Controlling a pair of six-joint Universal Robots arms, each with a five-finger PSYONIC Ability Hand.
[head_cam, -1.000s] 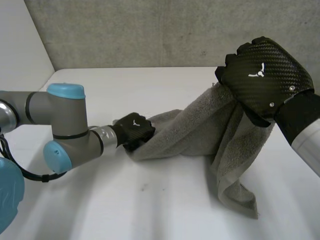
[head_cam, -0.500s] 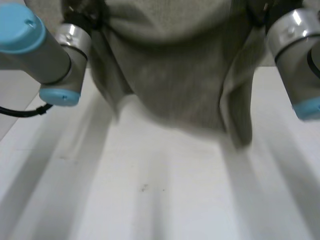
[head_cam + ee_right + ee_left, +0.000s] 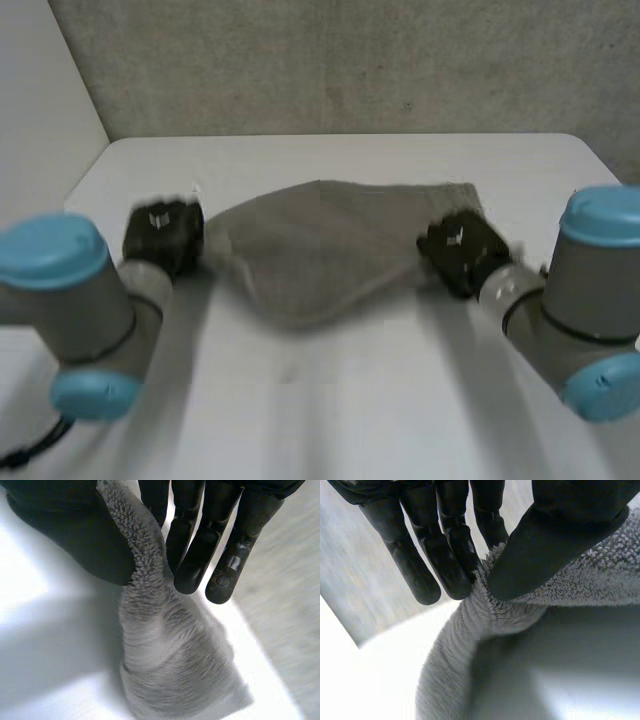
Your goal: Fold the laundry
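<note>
A grey towel [image 3: 320, 245] hangs stretched between my two hands over the white table [image 3: 330, 400]. Its middle sags toward the tabletop. My left hand [image 3: 162, 236] grips the towel's left end. In the left wrist view the thumb [image 3: 555, 545] and fingers [image 3: 452, 555] pinch the towel's [image 3: 520, 620] edge. My right hand [image 3: 460, 250] grips the right end. In the right wrist view the thumb [image 3: 75, 535] and fingers [image 3: 195, 555] pinch a bunched corner of the towel [image 3: 165, 655], which drops away below them.
A grey concrete wall [image 3: 340, 60] stands behind the table's far edge. Bare white tabletop lies in front of the towel and behind it. Both grey arms reach in from the near corners.
My left hand has moved left and my right hand has come down and slightly left with the towel. It was bunched one second ago, then lifted up close, and now it hangs spread between them lower over the table.
</note>
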